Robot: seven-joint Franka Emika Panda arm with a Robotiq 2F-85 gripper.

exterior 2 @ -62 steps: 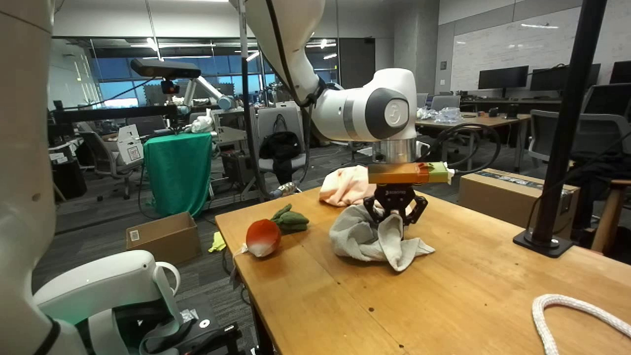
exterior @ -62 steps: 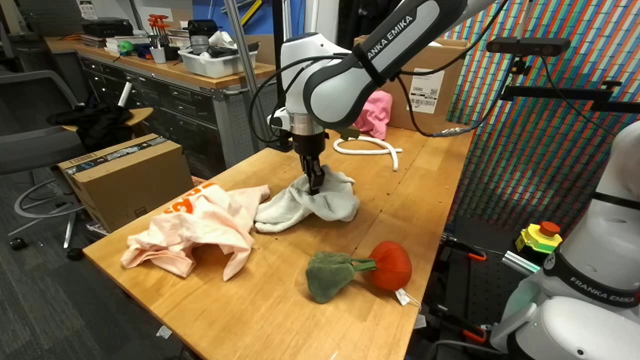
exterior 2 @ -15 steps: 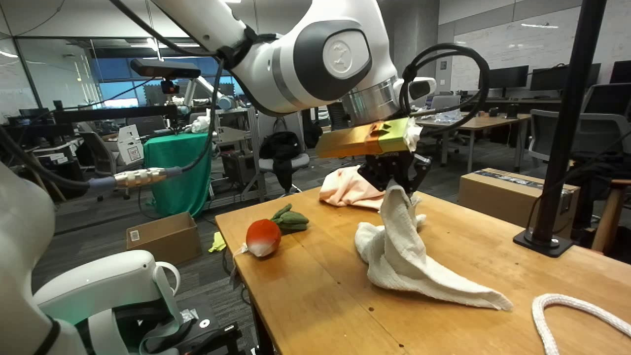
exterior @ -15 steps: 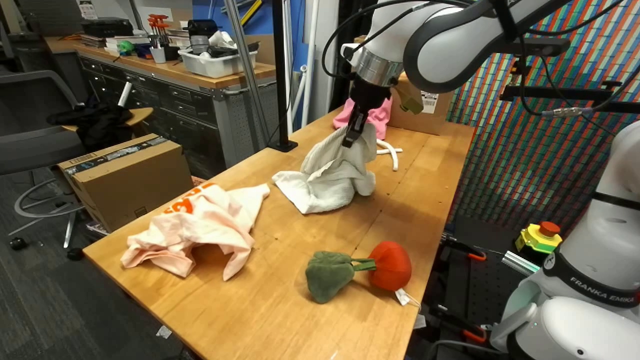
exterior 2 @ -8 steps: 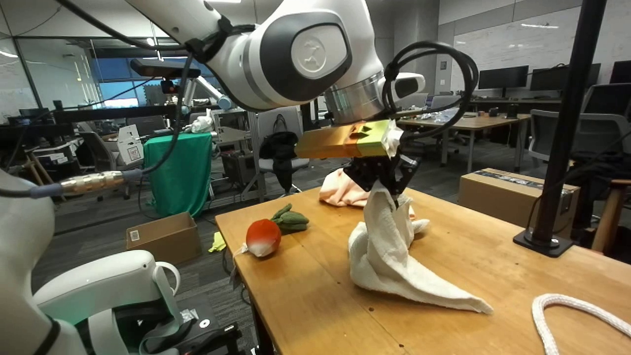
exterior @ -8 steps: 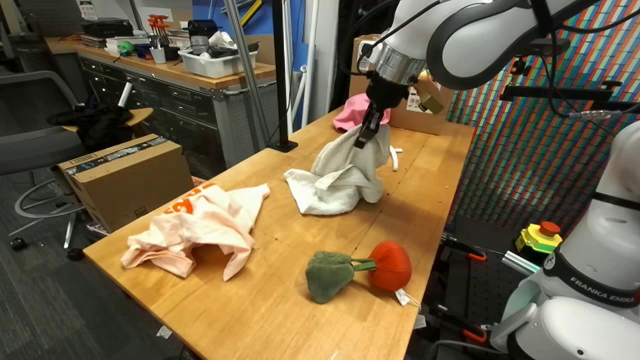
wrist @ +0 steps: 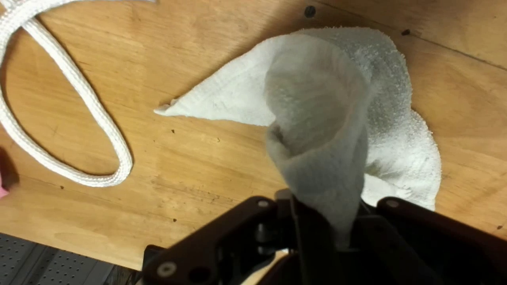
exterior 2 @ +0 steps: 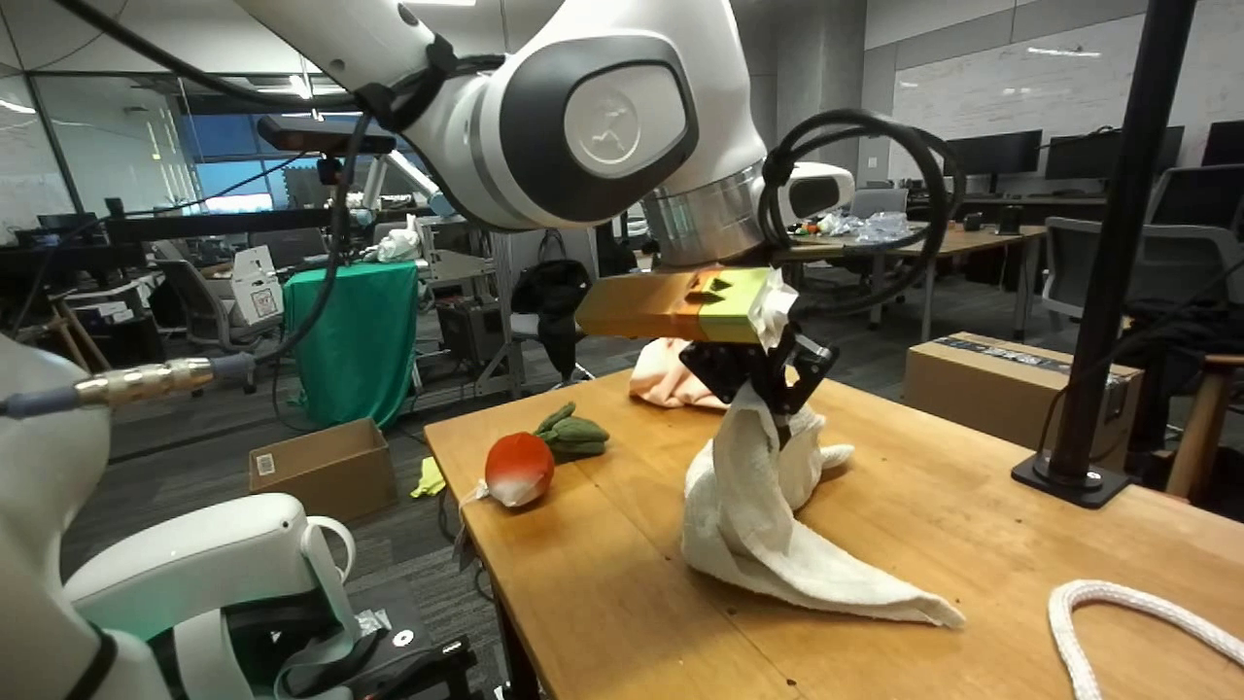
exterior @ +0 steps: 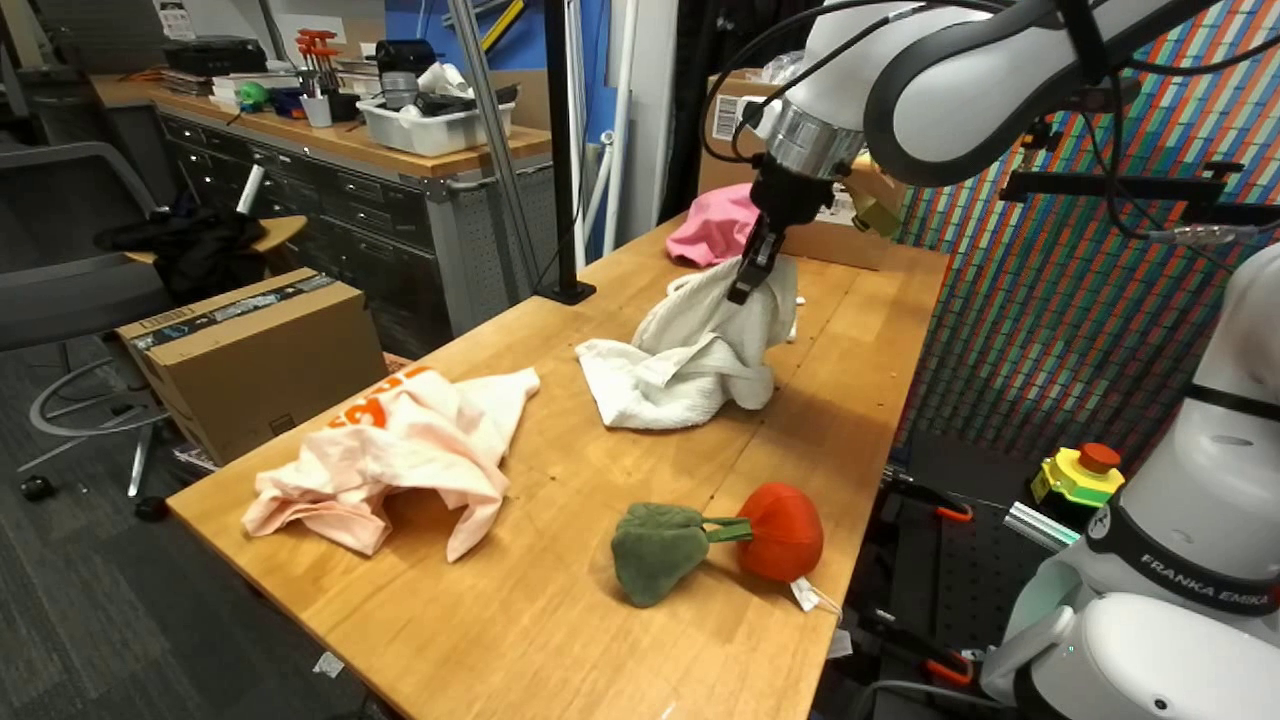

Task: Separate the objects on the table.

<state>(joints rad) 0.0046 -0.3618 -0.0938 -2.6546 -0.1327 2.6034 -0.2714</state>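
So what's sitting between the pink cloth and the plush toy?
The white cloth, partly held up by the gripper, as an exterior view shows; then, nearer the pink cloth, the rope, clearer in the wrist view.

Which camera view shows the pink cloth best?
An exterior view: the pink cloth shows as a rumpled heap, partly blocked. The wrist view catches a pink sliver at its left edge, probably this cloth; no other view shows it.

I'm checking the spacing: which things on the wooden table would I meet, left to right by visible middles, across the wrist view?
Sliver of bright pink cloth at the edge, looped white braided rope, rumpled white-grey cloth.
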